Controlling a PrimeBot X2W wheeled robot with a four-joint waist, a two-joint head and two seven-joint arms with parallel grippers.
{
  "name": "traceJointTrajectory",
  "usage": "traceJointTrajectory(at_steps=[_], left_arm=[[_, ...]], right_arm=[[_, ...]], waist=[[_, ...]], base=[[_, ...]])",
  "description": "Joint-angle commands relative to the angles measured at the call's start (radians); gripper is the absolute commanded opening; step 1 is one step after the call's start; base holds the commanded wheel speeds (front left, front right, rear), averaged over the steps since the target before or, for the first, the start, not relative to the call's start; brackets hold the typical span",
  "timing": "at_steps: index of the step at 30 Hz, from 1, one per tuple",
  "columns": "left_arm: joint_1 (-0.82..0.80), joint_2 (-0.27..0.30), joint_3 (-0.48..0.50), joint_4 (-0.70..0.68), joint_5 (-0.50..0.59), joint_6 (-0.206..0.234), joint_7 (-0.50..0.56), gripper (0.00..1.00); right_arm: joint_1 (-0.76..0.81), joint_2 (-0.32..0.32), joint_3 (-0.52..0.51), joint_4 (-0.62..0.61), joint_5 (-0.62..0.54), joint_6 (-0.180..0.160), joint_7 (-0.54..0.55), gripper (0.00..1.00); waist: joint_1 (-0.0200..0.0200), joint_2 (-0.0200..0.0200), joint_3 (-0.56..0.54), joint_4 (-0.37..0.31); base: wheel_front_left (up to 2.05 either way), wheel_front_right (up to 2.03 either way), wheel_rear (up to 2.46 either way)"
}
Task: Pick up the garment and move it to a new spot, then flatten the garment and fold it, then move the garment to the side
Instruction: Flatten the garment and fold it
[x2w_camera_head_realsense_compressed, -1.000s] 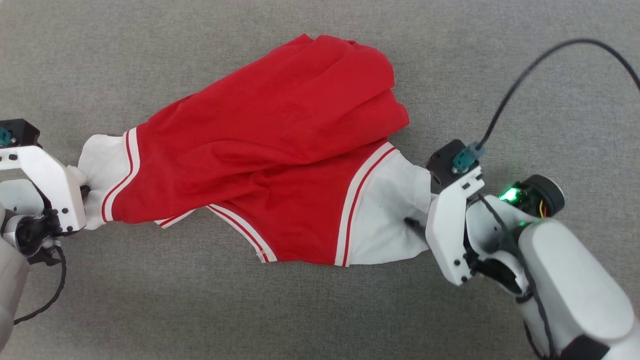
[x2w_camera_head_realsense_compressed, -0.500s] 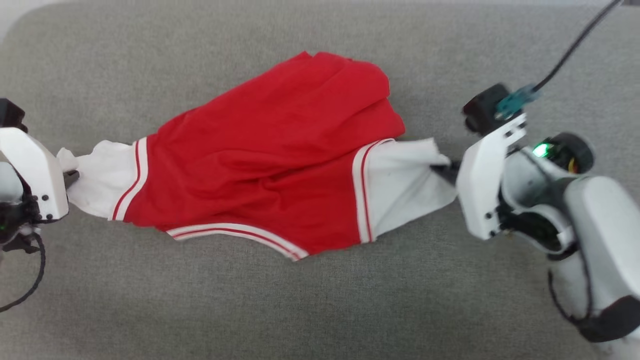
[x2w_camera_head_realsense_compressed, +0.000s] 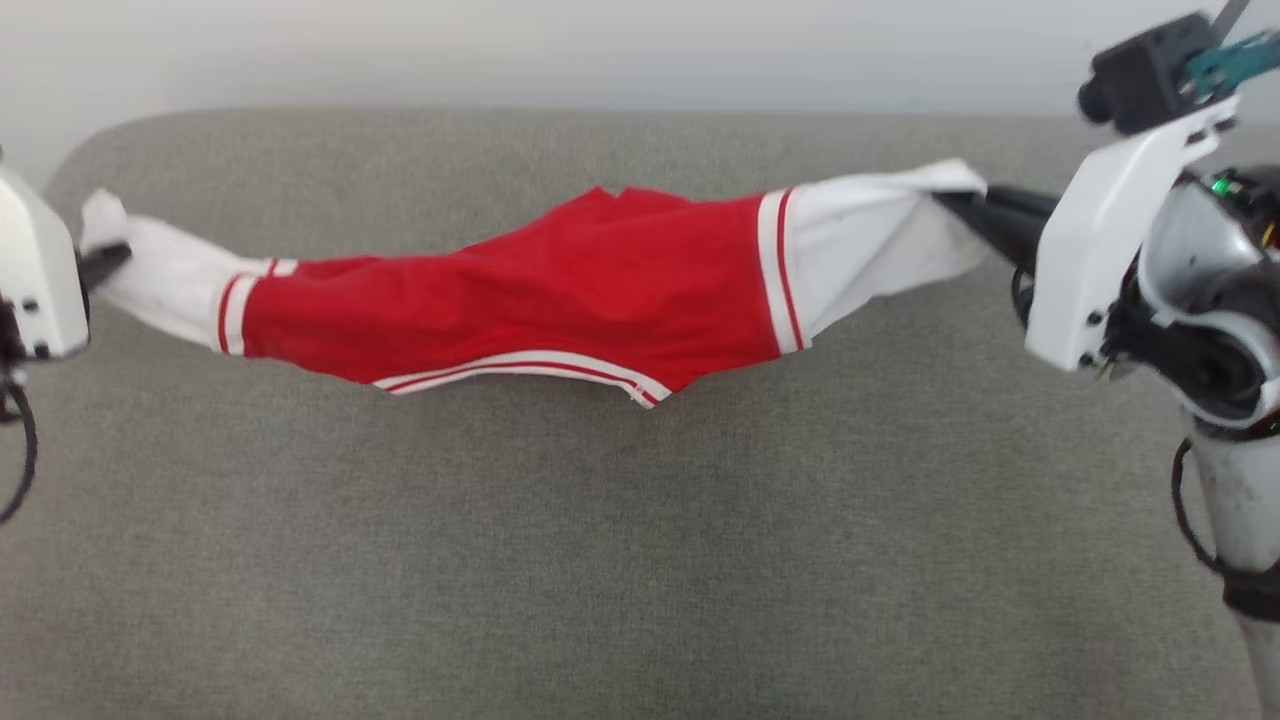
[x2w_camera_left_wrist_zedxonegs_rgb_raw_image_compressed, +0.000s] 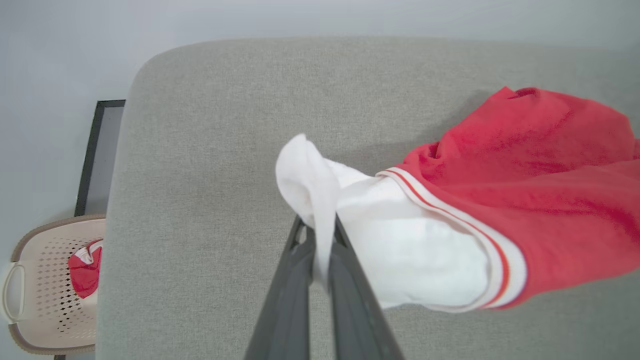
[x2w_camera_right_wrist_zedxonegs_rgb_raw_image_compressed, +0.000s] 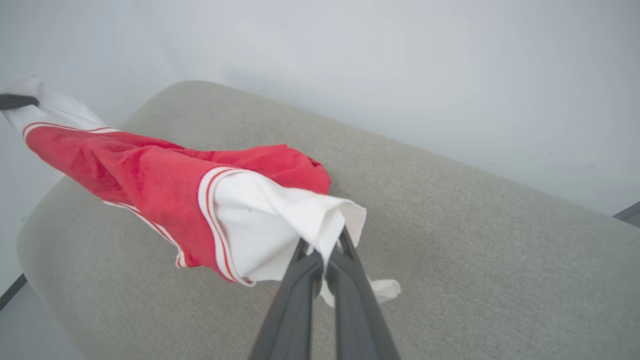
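The garment (x2w_camera_head_realsense_compressed: 560, 290), a red shirt with white sleeves and striped trim, hangs stretched between both arms above the grey cushion (x2w_camera_head_realsense_compressed: 640, 560). My left gripper (x2w_camera_head_realsense_compressed: 105, 262) is shut on the tip of one white sleeve at the far left. The left wrist view has that sleeve (x2w_camera_left_wrist_zedxonegs_rgb_raw_image_compressed: 400, 240) pinched between my dark fingers (x2w_camera_left_wrist_zedxonegs_rgb_raw_image_compressed: 345, 270), the red body (x2w_camera_left_wrist_zedxonegs_rgb_raw_image_compressed: 550, 170) trailing to the right. At the far right, my right gripper (x2w_camera_head_realsense_compressed: 965, 205) is shut on the other white sleeve. Its wrist view has the sleeve (x2w_camera_right_wrist_zedxonegs_rgb_raw_image_compressed: 280, 225) bunched at the fingertips (x2w_camera_right_wrist_zedxonegs_rgb_raw_image_compressed: 305, 270).
The grey cushion has a rounded far edge against a pale wall (x2w_camera_head_realsense_compressed: 600, 50). Beside the cushion, on the floor, a beige perforated laundry basket (x2w_camera_left_wrist_zedxonegs_rgb_raw_image_compressed: 30, 305) holds another red cloth (x2w_camera_left_wrist_zedxonegs_rgb_raw_image_compressed: 85, 265). A dark cable (x2w_camera_head_realsense_compressed: 15, 450) hangs from my left arm.
Both grippers have risen and spread apart, lifting the garment off the cushion and pulling it taut. The right gripper closed on the white sleeve. The head camera tilted up, bringing the wall into view.
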Motion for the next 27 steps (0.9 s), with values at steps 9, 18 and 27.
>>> traceJointTrajectory(at_steps=[9,18,27], left_arm=[[-0.091,0.027,0.045,-0.207,-0.007,0.113,0.052,0.00],[-0.182,0.024,0.059,-0.278,0.032,0.143,0.034,0.00],[-0.287,-0.037,0.049,-0.202,0.116,0.089,-0.091,0.00]], right_arm=[[-0.104,0.056,-0.102,-0.011,-0.003,0.000,-0.037,0.00],[-0.219,0.107,-0.167,0.045,-0.082,0.000,-0.115,0.00],[-0.377,0.140,-0.179,0.216,-0.201,0.000,-0.320,0.00]], waist=[[0.0000,0.0000,-0.074,-0.013],[0.0000,0.0000,-0.066,-0.026],[0.0000,0.0000,0.014,-0.035]], base=[[0.00,0.00,0.00],[0.00,0.00,0.00],[0.00,0.00,0.00]])
